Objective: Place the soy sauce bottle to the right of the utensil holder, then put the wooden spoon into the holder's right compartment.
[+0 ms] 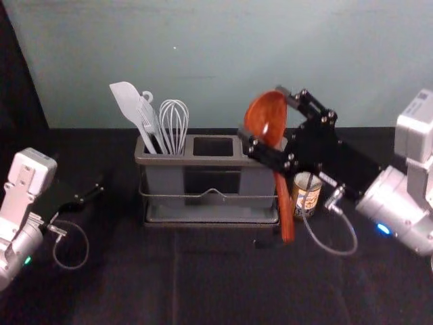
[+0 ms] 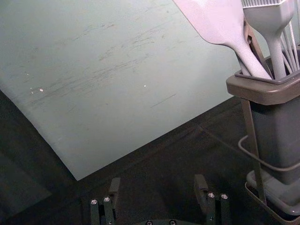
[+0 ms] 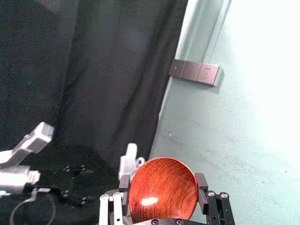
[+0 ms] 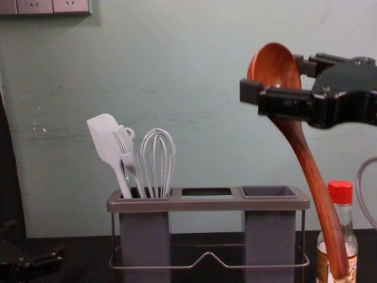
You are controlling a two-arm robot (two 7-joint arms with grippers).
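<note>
Partly hidden bottle (image 4: pixel 341 194), wooden spoon (image 4: pixel 310 168) across it, held high in right hand (image 4: pixel 275 77)

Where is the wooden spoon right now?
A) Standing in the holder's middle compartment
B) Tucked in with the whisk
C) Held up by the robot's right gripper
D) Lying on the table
C: the right gripper has its fingers around the bowl of the wooden spoon, whose handle hangs down, crossing in front of the soy sauce bottle in the chest view.
</note>
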